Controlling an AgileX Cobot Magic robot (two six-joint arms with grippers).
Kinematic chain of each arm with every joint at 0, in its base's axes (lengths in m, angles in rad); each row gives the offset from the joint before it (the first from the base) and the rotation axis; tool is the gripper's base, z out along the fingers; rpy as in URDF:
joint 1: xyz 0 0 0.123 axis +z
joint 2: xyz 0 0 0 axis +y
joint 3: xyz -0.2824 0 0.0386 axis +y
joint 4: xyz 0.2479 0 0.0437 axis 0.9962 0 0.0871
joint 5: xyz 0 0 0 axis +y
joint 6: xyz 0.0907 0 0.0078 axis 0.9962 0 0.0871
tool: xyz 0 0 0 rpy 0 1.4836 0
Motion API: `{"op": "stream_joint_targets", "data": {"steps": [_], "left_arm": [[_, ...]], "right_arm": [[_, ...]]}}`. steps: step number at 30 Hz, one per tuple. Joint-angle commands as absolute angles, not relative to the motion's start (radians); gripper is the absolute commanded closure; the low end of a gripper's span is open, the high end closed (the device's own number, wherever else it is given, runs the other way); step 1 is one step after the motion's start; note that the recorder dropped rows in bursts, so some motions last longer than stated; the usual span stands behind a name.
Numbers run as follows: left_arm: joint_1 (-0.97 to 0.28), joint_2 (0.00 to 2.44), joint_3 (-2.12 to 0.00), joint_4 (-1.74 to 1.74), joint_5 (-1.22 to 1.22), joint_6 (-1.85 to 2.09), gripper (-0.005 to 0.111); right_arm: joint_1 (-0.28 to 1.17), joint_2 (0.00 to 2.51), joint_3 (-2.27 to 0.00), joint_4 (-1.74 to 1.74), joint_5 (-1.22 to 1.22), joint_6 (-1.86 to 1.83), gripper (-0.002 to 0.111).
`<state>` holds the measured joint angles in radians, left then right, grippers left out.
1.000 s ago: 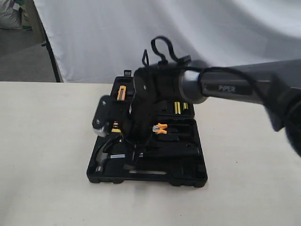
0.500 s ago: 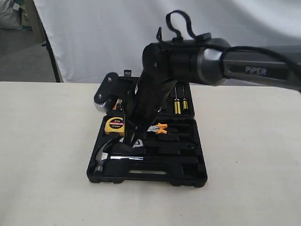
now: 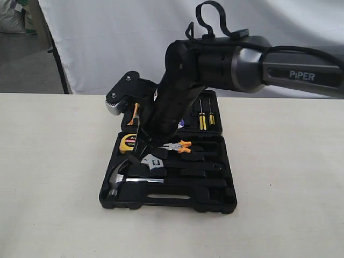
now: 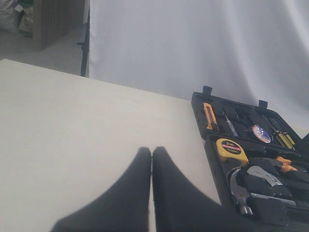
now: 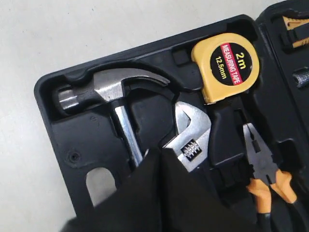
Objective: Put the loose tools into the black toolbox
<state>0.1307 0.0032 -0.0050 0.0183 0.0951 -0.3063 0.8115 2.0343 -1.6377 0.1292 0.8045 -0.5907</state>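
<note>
The black toolbox (image 3: 161, 204) lies open on the table. The claw hammer (image 3: 119, 174) sits in the recess along its front edge, steel head at the left, also in the right wrist view (image 5: 113, 87). The adjustable wrench (image 3: 154, 162) lies just behind it, with its silver head (image 5: 193, 135) close to my right gripper (image 5: 161, 151). That gripper (image 3: 142, 146) is shut and empty, hanging just above the wrench. The tape roll (image 4: 261, 134) rests in the lid half. My left gripper (image 4: 151, 151) is shut and empty over bare table beside the box (image 4: 198, 104).
A yellow tape measure (image 3: 129, 141) and orange-handled pliers (image 3: 180, 146) sit in their recesses; screwdrivers (image 3: 203, 121) stand in the lid half. The right arm (image 3: 252, 67) reaches in from the right above the box. A white backdrop hangs behind the table.
My right gripper has lifted up from low over the box's front part. The wrench and tape measure that it covered now show in the box.
</note>
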Motion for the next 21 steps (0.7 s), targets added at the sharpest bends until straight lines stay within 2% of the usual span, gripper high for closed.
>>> {"op": "stream_joint_targets", "data": {"steps": [1, 16, 21], "left_arm": [[0.156, 0.0, -0.008, 0.023, 0.088, -0.311, 0.106], [0.156, 0.0, -0.008, 0.023, 0.088, -0.311, 0.106], [0.156, 0.0, -0.008, 0.023, 0.088, -0.311, 0.106]], "right_arm": [[0.804, 2.035, -1.639, 0.106, 0.79, -0.555, 0.109], [0.735, 1.82, -1.635, 0.0, 0.918, -0.146, 0.109], [0.73, 1.714, -1.504, -0.105, 0.868, -0.027, 0.109]]}}
